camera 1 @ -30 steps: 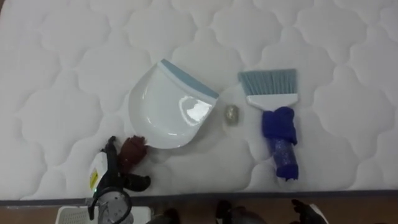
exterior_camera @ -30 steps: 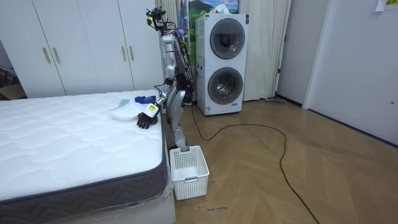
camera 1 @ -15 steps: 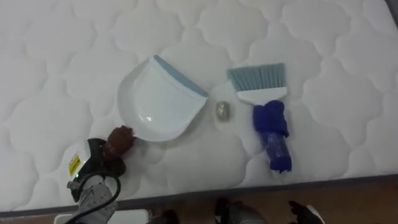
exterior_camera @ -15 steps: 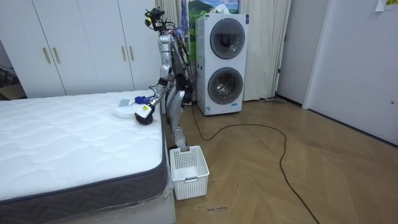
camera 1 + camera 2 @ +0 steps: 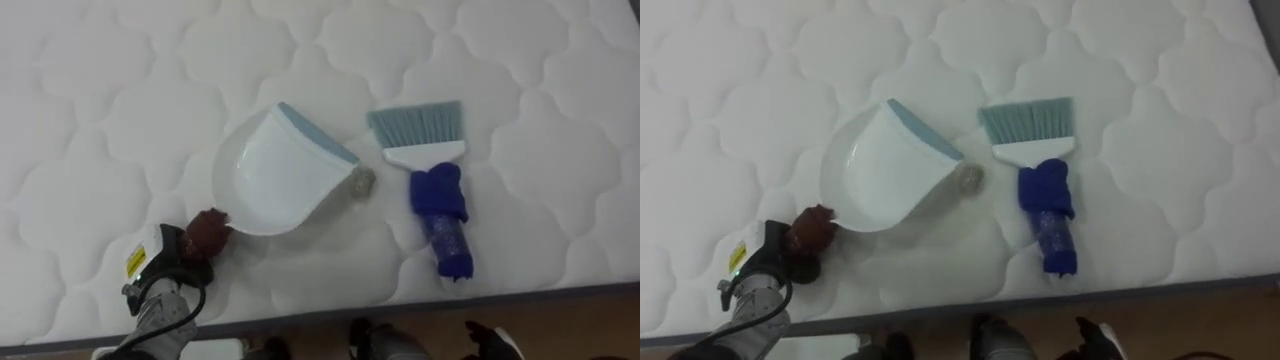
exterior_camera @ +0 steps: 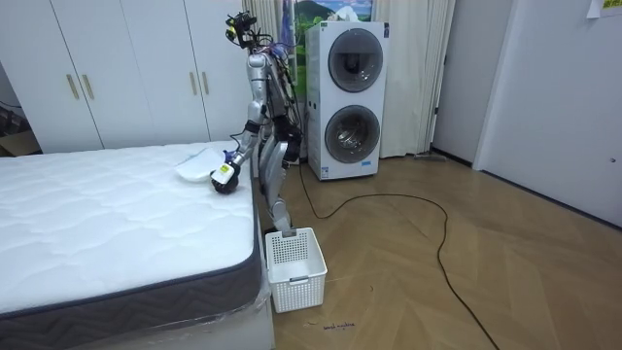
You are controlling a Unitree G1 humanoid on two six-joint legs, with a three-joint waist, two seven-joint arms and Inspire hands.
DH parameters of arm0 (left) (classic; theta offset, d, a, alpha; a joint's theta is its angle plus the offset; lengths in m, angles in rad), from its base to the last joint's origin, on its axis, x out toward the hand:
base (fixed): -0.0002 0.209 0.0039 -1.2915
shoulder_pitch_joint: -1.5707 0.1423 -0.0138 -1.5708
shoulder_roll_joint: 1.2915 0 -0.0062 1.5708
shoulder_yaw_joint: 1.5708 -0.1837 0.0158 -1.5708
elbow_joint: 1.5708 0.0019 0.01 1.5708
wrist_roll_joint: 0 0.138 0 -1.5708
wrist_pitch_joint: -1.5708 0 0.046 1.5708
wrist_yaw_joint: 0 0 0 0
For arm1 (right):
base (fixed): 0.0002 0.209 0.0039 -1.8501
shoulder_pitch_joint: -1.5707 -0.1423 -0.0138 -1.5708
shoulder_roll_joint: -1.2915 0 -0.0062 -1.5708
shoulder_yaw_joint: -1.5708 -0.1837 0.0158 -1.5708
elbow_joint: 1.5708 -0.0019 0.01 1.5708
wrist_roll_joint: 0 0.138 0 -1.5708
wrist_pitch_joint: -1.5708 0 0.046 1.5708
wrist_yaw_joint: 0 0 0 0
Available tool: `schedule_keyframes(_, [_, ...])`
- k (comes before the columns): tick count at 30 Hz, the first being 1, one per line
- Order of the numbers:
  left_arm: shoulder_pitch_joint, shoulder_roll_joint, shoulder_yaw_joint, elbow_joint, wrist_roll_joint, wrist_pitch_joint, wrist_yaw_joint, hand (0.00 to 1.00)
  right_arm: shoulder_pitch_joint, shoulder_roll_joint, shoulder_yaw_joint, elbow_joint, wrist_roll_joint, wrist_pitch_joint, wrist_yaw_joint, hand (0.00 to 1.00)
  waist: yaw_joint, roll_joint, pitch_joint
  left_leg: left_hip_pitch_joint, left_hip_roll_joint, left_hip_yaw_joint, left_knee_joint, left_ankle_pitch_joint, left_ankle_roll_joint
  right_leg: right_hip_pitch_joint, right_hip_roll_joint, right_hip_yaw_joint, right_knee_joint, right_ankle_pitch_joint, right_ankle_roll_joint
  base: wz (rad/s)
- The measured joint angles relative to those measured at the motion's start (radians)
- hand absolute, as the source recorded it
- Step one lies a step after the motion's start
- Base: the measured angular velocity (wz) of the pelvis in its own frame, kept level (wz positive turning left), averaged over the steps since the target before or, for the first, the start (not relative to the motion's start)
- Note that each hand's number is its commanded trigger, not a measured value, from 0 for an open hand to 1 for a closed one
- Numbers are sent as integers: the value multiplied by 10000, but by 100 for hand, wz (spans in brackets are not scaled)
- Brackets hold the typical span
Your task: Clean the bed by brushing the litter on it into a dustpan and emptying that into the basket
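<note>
Dustpan (image 5: 275,180) has slid right; its edge now touches the crumb (image 5: 362,181). Left hand (image 5: 166,268) grips the dustpan's handle (image 5: 208,229). Brush (image 5: 432,176) lies right of the dustpan.

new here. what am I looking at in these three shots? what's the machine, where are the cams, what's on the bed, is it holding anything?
It is a two-legged humanoid robot with five-fingered hands, standing at the bed's edge. The room view comes from a camera standing in the room. The two eye views come from a stereo camera on the robot's head, looking down at the mattress.

On the mattress lie a white dustpan, a small greyish lump at the pan's lip, and a brush with a blue handle, lying free. The left hand is curled round the dustpan's brown handle. A white basket stands on the floor beside the bed.
</note>
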Motion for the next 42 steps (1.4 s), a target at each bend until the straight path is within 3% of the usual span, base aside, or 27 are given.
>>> schedule_keyframes(7, [43,201,-49,11,615,60,-94,100,-26,-40,-850,-137,1219,-57,-208,0,-151,63,-8,-48,-26,158,53,-28,37,-202,-4,149,212,-64,26,-4])
schedule_keyframes(15, [264,488,-64,51,1744,-329,352,100,-348,-131,-2299,-634,2810,-347,-939,0,-278,101,-38,-208,-14,240,238,-57,59,-414,7,241,411,-109,19,-2])
schedule_keyframes(23, [444,1087,-174,65,3540,-506,1746,100,-491,-508,-3331,-1005,4651,-607,-1510,0,-217,274,-154,-207,69,306,305,-64,63,-406,15,281,380,-43,1,-2])
schedule_keyframes(29, [814,1151,-208,76,4244,-525,2663,100,-648,-512,-4063,-1582,4828,-625,-2260,0,-276,395,-227,-31,135,581,185,-74,79,-408,35,492,394,-31,12,-11])
schedule_keyframes(36, [881,1176,-203,468,4314,-530,3162,100,-689,-428,-4218,-2613,4576,-633,-3441,0,-185,393,-225,105,128,824,43,-74,79,-439,99,694,379,-12,4,-9])
schedule_keyframes(42, [1012,1172,-185,797,4296,-337,3215,100,-745,-357,-4187,-4011,2586,-627,-4684,0,-192,395,-227,-24,138,954,42,-74,80,-648,53,673,406,-7,11,-6])
